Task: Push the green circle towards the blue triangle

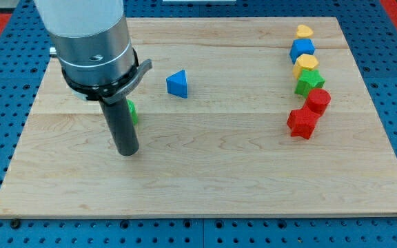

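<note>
The green circle (133, 111) is mostly hidden behind my rod, with only a sliver showing at the rod's right side, left of the board's middle. The blue triangle (178, 84) lies up and to the right of it, a short gap away. My tip (127, 151) rests on the board just below the green circle, toward the view's bottom. Whether the rod touches the green block cannot be told.
A column of blocks stands at the view's right: a yellow block (304, 32), a blue block (302, 49), a yellow block (306, 65), a green block (309, 83), a red block (317, 100) and a red star-like block (302, 123). The wooden board (205, 179) lies on a blue pegboard.
</note>
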